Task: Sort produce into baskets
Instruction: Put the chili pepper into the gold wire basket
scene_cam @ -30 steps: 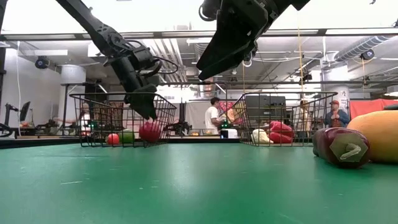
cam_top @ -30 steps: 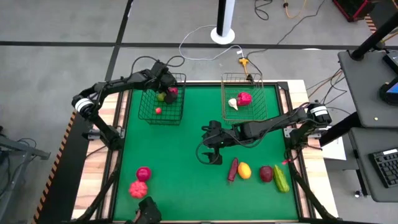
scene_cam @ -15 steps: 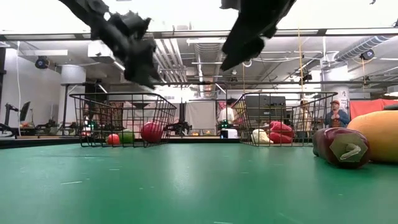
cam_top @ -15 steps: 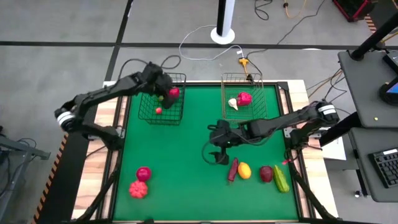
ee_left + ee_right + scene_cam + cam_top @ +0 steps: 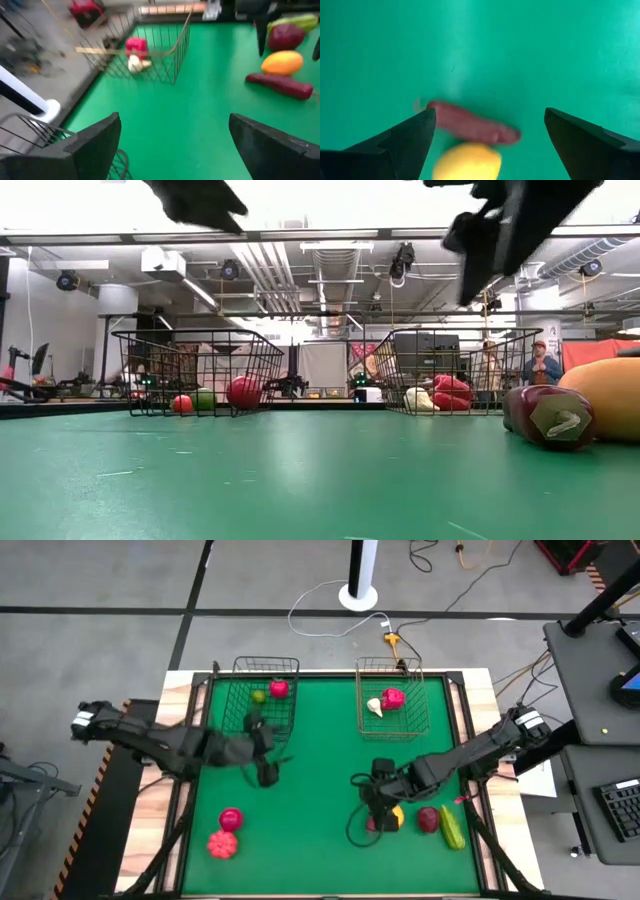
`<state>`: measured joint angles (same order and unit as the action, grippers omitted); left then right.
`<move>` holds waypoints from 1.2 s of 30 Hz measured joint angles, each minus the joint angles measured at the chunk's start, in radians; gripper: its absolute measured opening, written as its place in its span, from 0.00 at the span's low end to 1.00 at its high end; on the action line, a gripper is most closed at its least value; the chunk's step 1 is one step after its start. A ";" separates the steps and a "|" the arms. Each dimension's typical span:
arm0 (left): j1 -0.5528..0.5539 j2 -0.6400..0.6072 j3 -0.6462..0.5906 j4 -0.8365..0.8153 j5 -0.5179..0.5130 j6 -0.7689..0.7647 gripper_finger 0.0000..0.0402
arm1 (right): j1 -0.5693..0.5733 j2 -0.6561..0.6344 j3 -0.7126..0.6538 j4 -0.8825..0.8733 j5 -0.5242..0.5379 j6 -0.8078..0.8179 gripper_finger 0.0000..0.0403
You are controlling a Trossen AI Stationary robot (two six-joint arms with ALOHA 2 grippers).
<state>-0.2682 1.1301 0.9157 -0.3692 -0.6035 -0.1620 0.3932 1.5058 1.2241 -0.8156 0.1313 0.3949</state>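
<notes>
The black wire basket at the far left holds a red and a green piece of produce. The copper basket at the far right holds a magenta piece and a white one. My left gripper hovers open over the green mat, just near of the black basket. My right gripper hangs open above a long dark-red piece and a yellow one, fingers either side, touching neither.
A magenta ball and a red piece lie near the front left. A dark-red piece and a green cucumber lie at the front right. The mat between the baskets and the middle is free. People stand in the room behind.
My left gripper has drawn up out of the black basket and swung toward the table's near edge, staying open; the red piece stays in the basket. My right gripper has moved toward the near right and tipped further down over the long dark-red and yellow pieces.
</notes>
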 joint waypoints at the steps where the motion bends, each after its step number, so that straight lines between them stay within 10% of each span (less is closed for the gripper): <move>1: -0.051 0.005 0.000 0.007 -0.067 -0.017 0.87 | 0.015 0.003 0.003 -0.024 0.000 0.011 0.90; 9: -0.292 0.042 0.000 0.020 -0.331 -0.131 0.87 | 0.097 0.096 0.078 -0.047 0.001 0.041 0.90; 36: -0.304 0.047 0.000 0.011 -0.359 -0.135 0.87 | 0.051 0.434 0.139 -0.104 -0.024 -0.427 0.90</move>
<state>-0.5724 1.1767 0.9154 -0.3582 -0.9629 -0.2974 0.4441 1.9395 1.3628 -0.9194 0.1069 -0.0317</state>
